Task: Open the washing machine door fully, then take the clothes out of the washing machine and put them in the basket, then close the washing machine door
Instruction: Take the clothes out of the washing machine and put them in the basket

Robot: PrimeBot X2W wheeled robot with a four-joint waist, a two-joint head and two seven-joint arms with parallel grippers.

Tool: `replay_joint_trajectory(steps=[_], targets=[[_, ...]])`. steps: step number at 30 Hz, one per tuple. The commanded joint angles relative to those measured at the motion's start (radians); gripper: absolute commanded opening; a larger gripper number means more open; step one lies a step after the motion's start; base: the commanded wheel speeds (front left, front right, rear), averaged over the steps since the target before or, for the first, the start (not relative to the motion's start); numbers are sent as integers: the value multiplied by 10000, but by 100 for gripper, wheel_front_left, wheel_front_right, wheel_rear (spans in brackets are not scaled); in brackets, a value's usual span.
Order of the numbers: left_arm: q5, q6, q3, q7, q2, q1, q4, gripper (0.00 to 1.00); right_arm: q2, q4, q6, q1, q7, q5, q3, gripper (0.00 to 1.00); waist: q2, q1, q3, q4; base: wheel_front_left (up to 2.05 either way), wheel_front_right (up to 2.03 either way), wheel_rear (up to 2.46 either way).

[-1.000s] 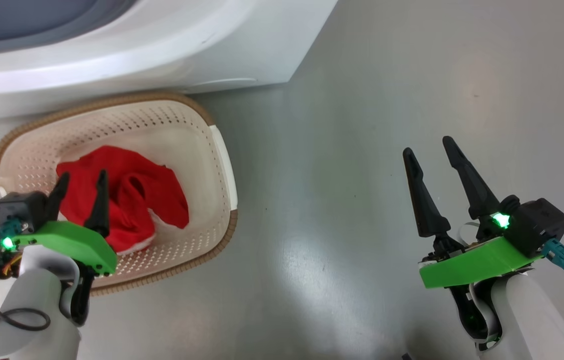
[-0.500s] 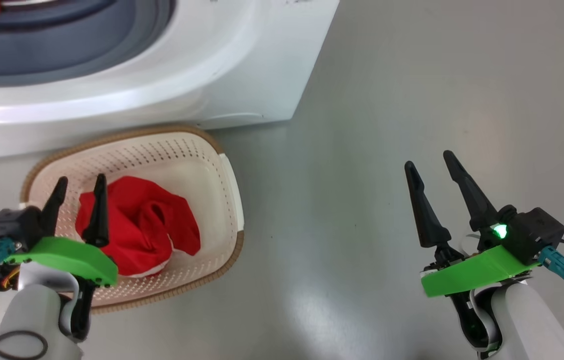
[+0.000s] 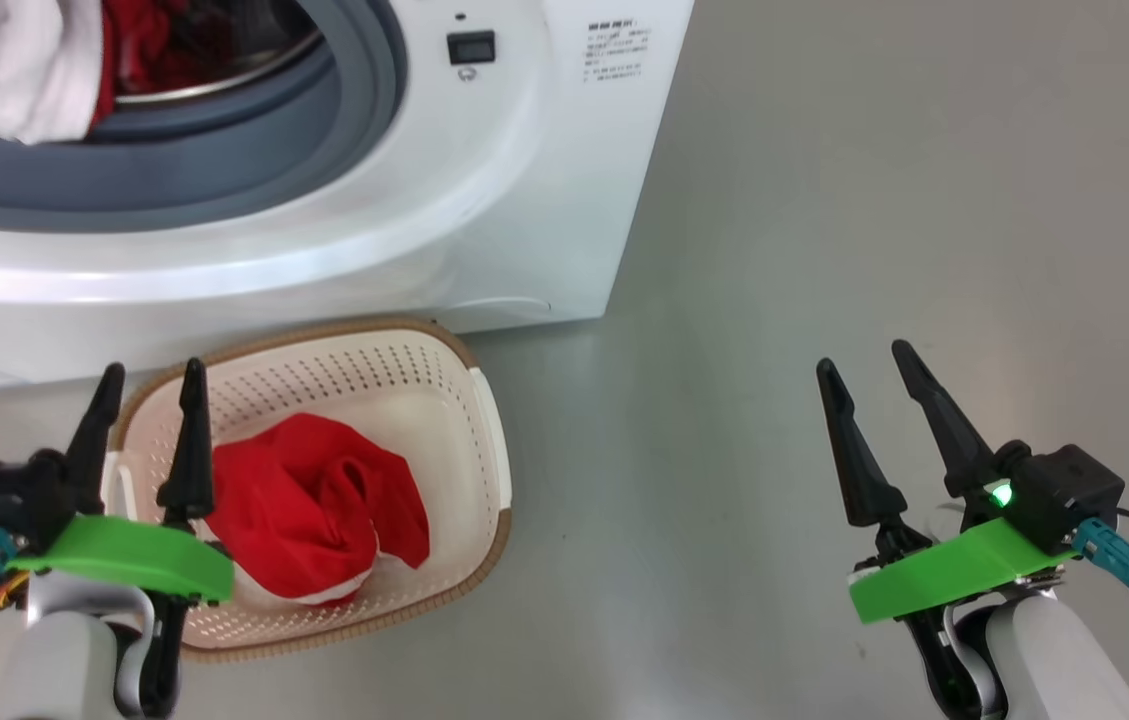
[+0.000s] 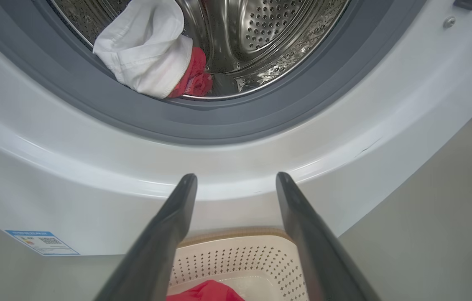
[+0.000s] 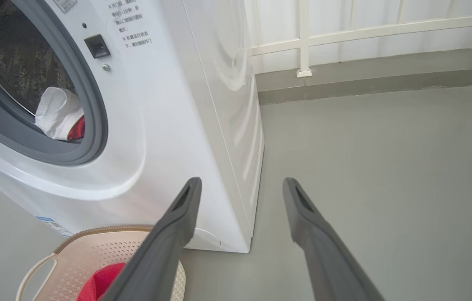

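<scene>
My left gripper (image 3: 151, 373) is empty, jaws wide, over the rim of the basket (image 3: 489, 400). The right gripper (image 3: 862, 358) is likewise spread, over bare floor (image 3: 824, 200). One red garment (image 3: 319, 510) lies in the basket. A white cloth (image 4: 146, 54) with more red rests on the grey rubber ring (image 4: 240, 121) of the washing machine (image 3: 484, 200). Risk I note: those pieces look tangled, though I cannot be sure, and grabbing one may drag the other onto the floor.

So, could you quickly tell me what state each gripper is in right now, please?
Left gripper: open, holding nothing.
Right gripper: open, holding nothing.
</scene>
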Motion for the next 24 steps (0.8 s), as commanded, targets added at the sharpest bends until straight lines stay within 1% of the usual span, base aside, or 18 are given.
replay_joint_trajectory(steps=[1, 16, 24], targets=[[130, -52, 397, -51, 207, 349, -450, 100, 3, -171, 73, 221, -65, -172, 140, 100, 0, 0, -389, 82, 0, 0, 0], [399, -52, 579, -51, -14, 1935, -2261, 100, 3, -91, 73, 987, -65, -250, -215, 100, 0, 0, -1889, 244, 0, 0, 0], [502, -52, 895, -51, -283, 3171, -3026, 100, 3, -105, 73, 1469, -65, -118, -365, 100, 0, 0, -2590, 246, 0, 0, 0]])
